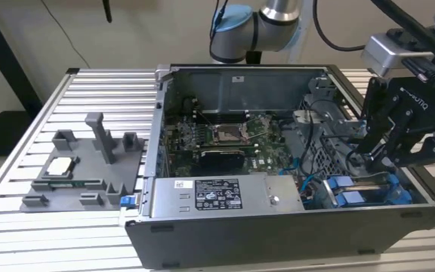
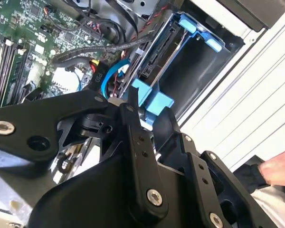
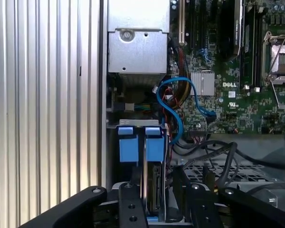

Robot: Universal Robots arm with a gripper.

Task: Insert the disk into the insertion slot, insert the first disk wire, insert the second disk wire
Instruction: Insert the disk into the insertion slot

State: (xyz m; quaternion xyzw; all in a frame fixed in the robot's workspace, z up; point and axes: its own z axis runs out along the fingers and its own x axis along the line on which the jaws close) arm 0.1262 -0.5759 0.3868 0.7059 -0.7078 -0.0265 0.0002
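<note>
Now, hand [image 1: 372,164]: just above the case [image 1: 278,238], at its near corner on the exterior view's right, fingertips clear of the disk [image 3: 152,187]; part open.
disk: on edge, deep in the insertion slot [image 2: 194,73], the only way the bay admits it.
blue cable [image 3: 173,102]: arcs beside the slot, judged not yet plugged in.

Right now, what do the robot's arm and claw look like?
The arm is silver tubing with light blue joint caps and black cables looping alongside. A grey metal bracket sits above the claw, which is black jointed links with silver screws and white lettering.
</note>
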